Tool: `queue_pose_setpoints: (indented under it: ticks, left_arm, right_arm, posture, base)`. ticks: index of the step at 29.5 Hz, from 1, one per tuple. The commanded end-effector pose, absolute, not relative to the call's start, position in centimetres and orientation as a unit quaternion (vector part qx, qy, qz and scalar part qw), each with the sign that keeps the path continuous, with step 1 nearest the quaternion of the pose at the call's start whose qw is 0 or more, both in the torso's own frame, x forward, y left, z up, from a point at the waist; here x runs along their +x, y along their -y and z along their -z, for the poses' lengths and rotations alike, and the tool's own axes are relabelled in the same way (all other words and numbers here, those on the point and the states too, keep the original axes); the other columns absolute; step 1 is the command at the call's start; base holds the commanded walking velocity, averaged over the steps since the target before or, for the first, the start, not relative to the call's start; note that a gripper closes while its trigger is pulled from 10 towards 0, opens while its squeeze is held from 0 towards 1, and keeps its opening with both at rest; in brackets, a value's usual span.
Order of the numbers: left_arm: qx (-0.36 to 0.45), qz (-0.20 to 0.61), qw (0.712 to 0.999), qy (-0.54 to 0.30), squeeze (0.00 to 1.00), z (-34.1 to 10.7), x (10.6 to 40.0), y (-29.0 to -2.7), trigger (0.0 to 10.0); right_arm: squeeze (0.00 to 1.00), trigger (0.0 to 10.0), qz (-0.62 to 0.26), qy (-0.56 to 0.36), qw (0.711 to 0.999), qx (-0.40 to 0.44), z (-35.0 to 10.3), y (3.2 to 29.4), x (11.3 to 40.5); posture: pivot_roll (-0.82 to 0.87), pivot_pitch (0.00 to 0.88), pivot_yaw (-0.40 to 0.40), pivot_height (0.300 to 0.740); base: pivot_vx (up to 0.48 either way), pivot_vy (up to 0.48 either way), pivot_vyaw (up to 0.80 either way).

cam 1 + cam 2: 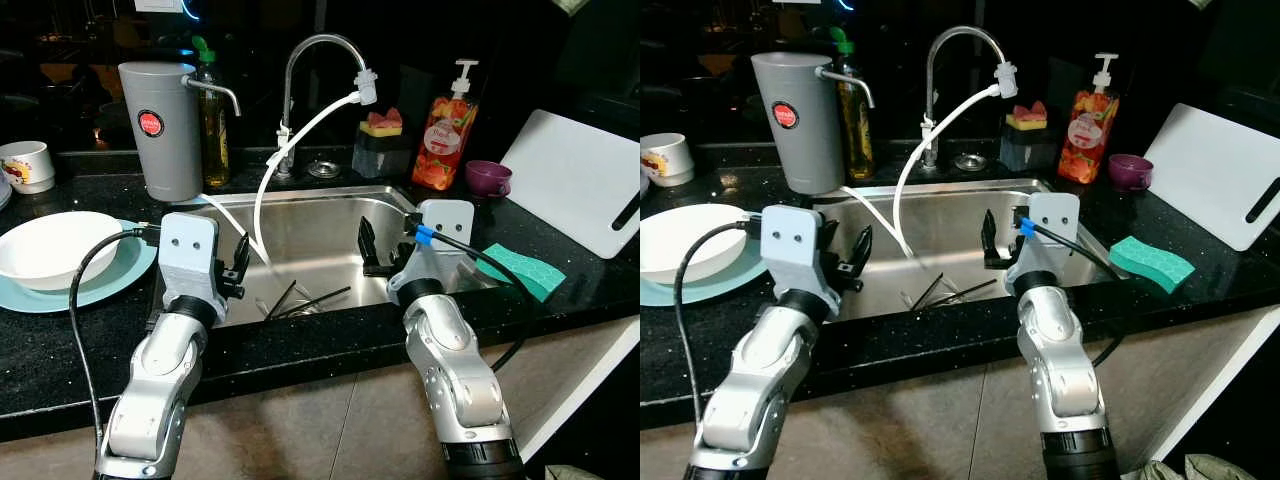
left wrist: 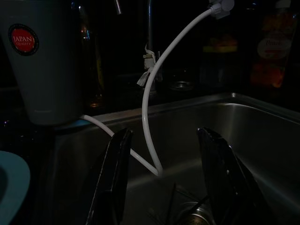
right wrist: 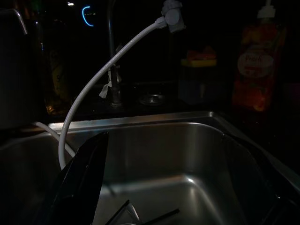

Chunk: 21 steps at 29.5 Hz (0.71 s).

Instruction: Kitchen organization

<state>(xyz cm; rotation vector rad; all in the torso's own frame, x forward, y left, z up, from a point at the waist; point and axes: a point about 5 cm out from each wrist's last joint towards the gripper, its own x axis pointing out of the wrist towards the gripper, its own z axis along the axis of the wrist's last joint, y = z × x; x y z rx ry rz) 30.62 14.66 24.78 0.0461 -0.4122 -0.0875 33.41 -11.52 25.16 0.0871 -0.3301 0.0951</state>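
A black speckled countertop point(image 1: 60, 340) runs across the scene, with a stainless steel sink point(image 1: 310, 235) set into its middle. A curved chrome faucet point(image 1: 300, 60) rises behind the sink, and a white hose point(image 1: 290, 150) loops from its spout down into the basin. A white cutting board point(image 1: 580, 180) stands propped up at the far right of the counter. A tall grey water filter jug point(image 1: 160, 130) stands at the sink's back left corner. On the left, a white bowl point(image 1: 55, 248) sits on a pale blue plate point(image 1: 125, 268), with a white mug point(image 1: 27, 165) behind. An orange soap dispenser point(image 1: 445, 130) stands behind the sink on the right, a purple cup point(image 1: 487, 178) beside it. A green sponge point(image 1: 522, 268) lies right of the sink. Dark chopsticks point(image 1: 305, 298) lie on the basin floor near the drain.

The left gripper point(image 1: 236, 268) hovers over the sink's left part, fingers spread apart, holding nothing. The right gripper point(image 1: 372, 250) hovers over the right part, fingers likewise parted and empty.
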Motion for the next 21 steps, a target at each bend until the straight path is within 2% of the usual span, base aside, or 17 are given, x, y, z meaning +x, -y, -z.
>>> queue_pose_setpoints:
  ticks: [1, 21]
  left_arm:
    - [0.024, 0.049, 0.978, 0.202, 0.00, -24.76, 30.70, -14.33, 10.0]
    - [0.022, 0.048, 0.978, 0.204, 0.00, -24.77, 30.69, -14.27, 10.0]
  right_arm:
    - [0.00, 10.0, -0.043, 0.161, 0.985, 0.045, -25.06, 11.72, 33.57]
    - [0.00, 10.0, -0.043, 0.163, 0.985, 0.045, -25.14, 11.75, 33.57]
  posture:
    - [0.14, 0.075, -0.070, 0.740]
    - [0.14, 0.073, -0.070, 0.740]
  base:
    - [0.000, 0.000, 0.00]
    - [0.000, 0.000, 0.00]
